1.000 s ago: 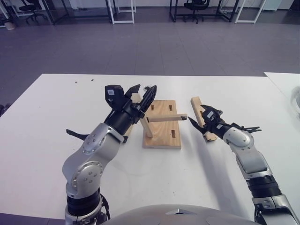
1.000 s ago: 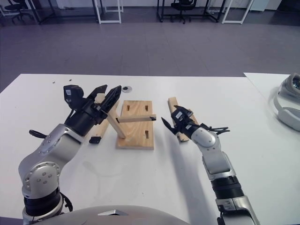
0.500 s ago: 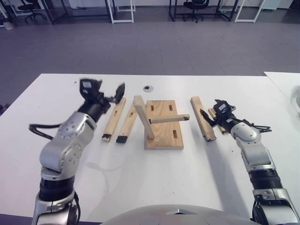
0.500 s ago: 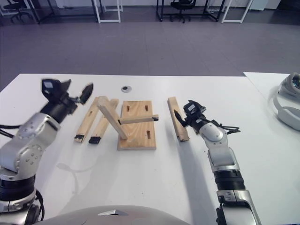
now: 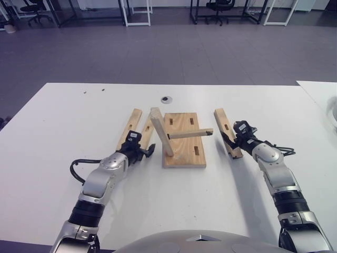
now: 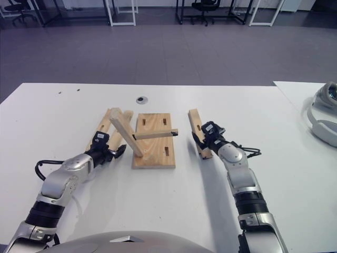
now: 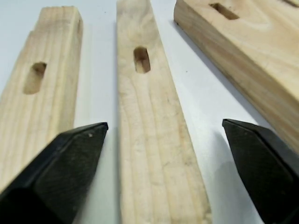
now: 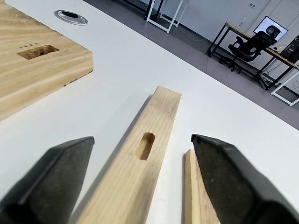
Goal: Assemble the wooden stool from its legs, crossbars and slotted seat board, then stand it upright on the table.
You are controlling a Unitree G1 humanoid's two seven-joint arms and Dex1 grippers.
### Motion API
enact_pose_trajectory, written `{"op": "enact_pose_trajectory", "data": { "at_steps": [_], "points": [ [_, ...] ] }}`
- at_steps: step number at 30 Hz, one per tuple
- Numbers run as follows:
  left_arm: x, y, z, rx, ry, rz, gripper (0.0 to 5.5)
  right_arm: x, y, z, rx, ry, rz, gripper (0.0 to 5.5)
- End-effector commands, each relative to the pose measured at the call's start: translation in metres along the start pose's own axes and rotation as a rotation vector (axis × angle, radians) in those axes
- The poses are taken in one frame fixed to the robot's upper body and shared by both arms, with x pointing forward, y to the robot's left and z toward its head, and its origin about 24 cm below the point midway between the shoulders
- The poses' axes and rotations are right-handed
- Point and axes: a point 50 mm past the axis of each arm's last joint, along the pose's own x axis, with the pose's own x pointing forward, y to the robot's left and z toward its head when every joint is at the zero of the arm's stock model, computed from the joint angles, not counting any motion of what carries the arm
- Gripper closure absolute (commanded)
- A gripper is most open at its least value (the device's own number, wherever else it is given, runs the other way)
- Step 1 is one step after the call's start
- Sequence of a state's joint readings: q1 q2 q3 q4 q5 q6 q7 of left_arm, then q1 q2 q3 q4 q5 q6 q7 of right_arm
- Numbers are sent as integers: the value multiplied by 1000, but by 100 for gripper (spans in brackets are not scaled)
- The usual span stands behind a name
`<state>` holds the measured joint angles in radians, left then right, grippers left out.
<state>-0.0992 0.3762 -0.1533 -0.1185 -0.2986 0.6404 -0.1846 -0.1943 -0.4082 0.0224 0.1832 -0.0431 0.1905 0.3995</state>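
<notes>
Open left hand (image 5: 147, 151) astride loose leg (image 7: 152, 140) just left of seat board (image 5: 181, 153) on the desk (image 5: 63, 121); open right hand (image 5: 230, 138) astride right-side leg (image 8: 135, 177). Centre jaws, close squarely, avoid neighbouring leg (image 7: 42, 102).

L jaws dropped astride leg (image 7: 154, 140).

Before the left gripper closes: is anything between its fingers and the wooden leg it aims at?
Nothing visible does. The left gripper has its open fingers either side of the leg, with only bare table in the gaps. A second leg lies close by one finger.
</notes>
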Motion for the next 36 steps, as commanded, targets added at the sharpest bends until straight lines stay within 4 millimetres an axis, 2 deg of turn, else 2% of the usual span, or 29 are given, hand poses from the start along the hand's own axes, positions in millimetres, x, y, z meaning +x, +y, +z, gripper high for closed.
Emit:
{"op": "enact_pose_trajectory", "data": {
  "at_steps": [1, 14, 16, 19, 21, 23, 26, 30, 35, 36],
  "points": [
    [2, -1, -7, -5, 26, 9, 120, 4, 3, 3, 5, -5, 0, 163],
    [5, 2, -14, -57, -11, 43, 327, 9, -1, 8, 8, -25, -12, 163],
    [5, -2, 0, -84, -113, -1, 342, 12, -5, 16, 100, -57, -13, 163],
    [-3, -7, 43, -36, -331, -94, 342, 18, -28, 46, 383, -190, 2, 163],
    [-12, -1, 75, 45, -467, -137, 342, 18, -41, 86, 529, -356, 99, 163],
    [-19, 8, 108, 150, -575, -181, 342, 16, -46, 134, 656, -539, 254, 163],
    [-17, 12, 146, 310, -662, -275, 342, 13, -34, 195, 792, -716, 484, 163],
    [-11, 2, 160, 415, -710, -395, 342, 17, -19, 225, 916, -769, 620, 163],
    [-9, -10, 162, 471, -739, -458, 342, 18, -13, 237, 1030, -768, 678, 163],
    [-9, -11, 162, 477, -744, -460, 342, 18, -12, 237, 1033, -759, 681, 180]
  ]
}}
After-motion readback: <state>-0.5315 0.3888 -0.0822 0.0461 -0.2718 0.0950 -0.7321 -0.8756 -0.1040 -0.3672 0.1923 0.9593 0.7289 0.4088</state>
